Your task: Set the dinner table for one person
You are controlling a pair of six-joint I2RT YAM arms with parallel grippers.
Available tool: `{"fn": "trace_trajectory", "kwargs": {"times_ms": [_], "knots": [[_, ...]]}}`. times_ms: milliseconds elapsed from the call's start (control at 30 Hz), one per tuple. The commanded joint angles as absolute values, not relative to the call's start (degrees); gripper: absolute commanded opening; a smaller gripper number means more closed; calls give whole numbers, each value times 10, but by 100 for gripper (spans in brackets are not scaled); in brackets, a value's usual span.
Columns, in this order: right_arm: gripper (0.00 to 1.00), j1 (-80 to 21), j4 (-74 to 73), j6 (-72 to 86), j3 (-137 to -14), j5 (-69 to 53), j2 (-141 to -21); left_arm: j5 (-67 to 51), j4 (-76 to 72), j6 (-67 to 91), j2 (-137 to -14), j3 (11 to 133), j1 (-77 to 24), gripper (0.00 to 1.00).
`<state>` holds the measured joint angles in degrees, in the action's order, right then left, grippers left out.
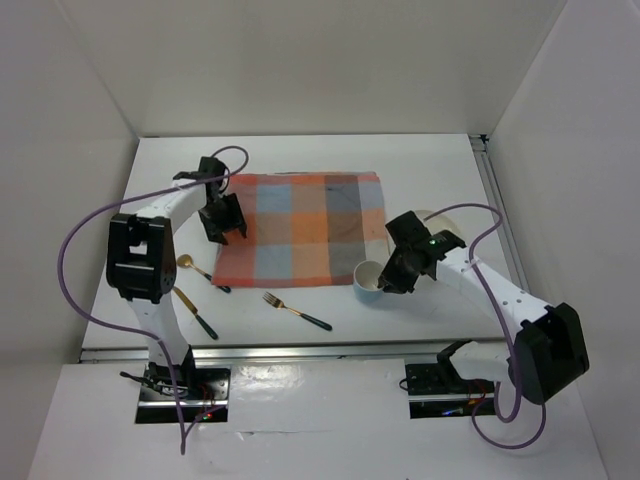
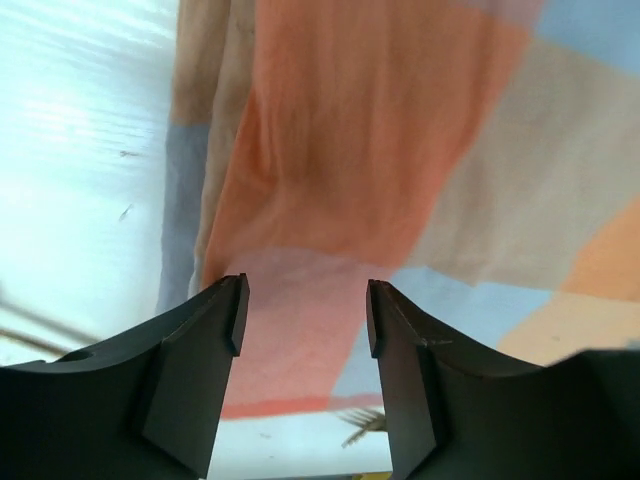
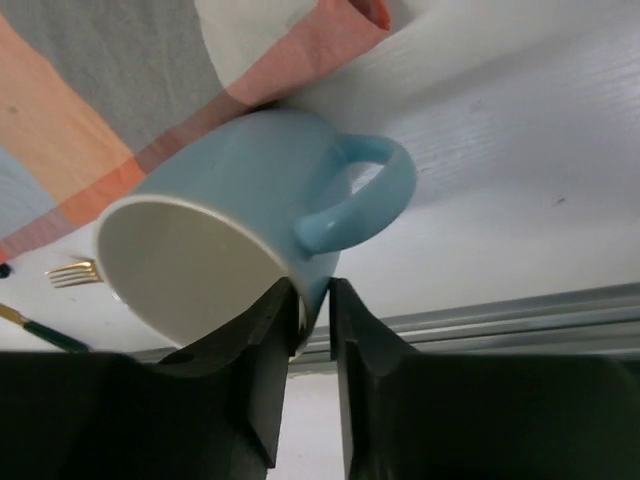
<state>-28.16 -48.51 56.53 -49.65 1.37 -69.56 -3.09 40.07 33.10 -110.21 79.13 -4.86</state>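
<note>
In the overhead view we find a pale plate (image 1: 437,214) largely hidden behind the right arm (image 1: 480,285); only part of its rim shows. The right pincer (image 1: 392,278) covers one side of the cup (image 1: 366,282). The left pincer (image 1: 224,222) masks part of the left edge of the cloth (image 1: 310,230).

In the left wrist view the cloth is blurred, and the fork (image 2: 362,424) shows only smeared tines.

In the right wrist view the cup hides the fork's handle, and the picture's left edge cuts off a green-handled utensil (image 3: 40,335) that we cannot identify. The cup's lower rim sits behind the fingers (image 3: 262,360).
</note>
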Motion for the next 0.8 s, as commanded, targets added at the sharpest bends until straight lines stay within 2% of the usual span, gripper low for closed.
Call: {"fn": "trace_trajectory", "kwargs": {"times_ms": [0,100,133,200,400,600,700,767], "knots": [[26,-287,-457,577,-499,36,-705,-14,446,323,-1042,852,-49,68],[2,-287,-490,577,-519,64,-693,0,467,323,-1012,886,-49,70],[0,-287,-500,577,-526,81,-693,0,475,317,-1004,893,-49,73],[0,-292,-534,577,-557,98,-679,0,475,317,-981,901,-49,76],[0,-297,-582,533,-693,161,-687,0,475,317,-942,896,-49,76],[0,-283,-535,414,-874,203,-846,6,470,337,-915,844,-49,76],[0,-253,-484,359,-963,191,-941,-7,456,344,-874,800,-49,82],[0,-234,-447,332,-1002,161,-1000,-7,456,350,-855,777,-49,92]]}}
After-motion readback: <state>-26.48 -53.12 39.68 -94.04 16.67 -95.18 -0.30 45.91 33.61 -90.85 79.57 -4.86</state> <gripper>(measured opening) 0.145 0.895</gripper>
